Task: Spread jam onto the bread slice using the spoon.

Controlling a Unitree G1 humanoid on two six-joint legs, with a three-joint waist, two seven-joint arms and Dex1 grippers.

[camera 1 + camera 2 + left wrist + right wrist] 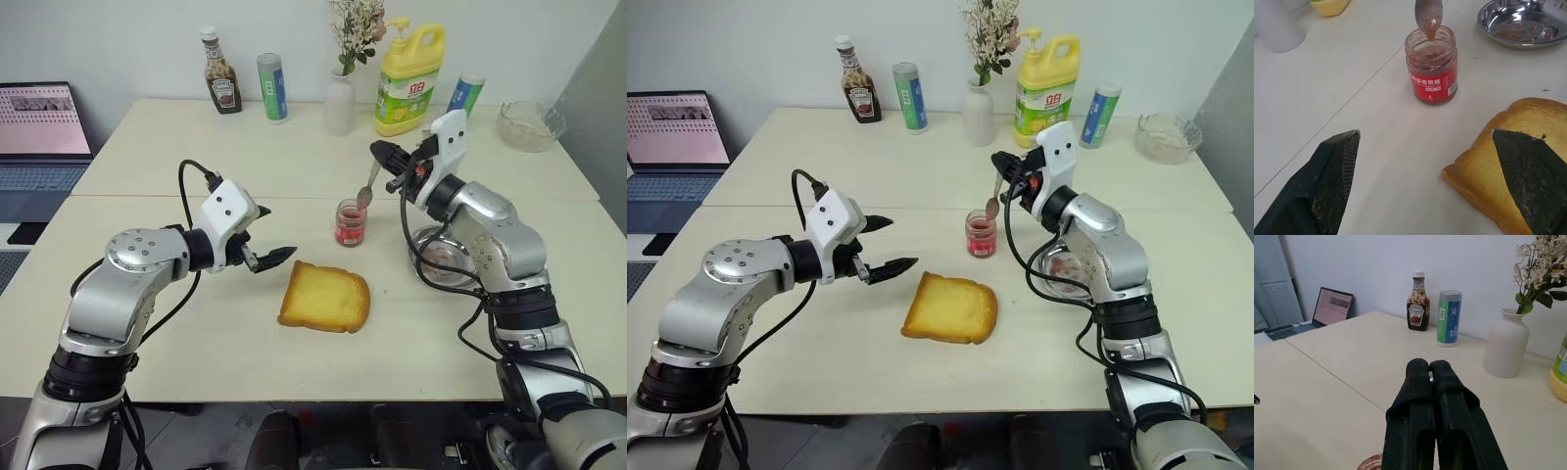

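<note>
The jam jar (351,223) stands open in the middle of the table, with red preserve inside. The spoon (368,186) hangs over its mouth, bowl down, with jam clinging to its tip (1428,19). My right gripper (384,155) is shut on the spoon's handle, above and behind the jar. The bread slice (325,298) lies flat in front of the jar, golden with a brown crust. My left gripper (276,232) is open and holds nothing. It hovers just left of the bread and points toward the jar.
A round steel dish (441,257) smeared with red sits right of the jar, under my right arm. Along the back edge stand a ketchup bottle (221,84), a can (273,88), a white vase (340,103), a yellow detergent bottle (409,78) and a glass bowl (529,124). A laptop (39,132) is far left.
</note>
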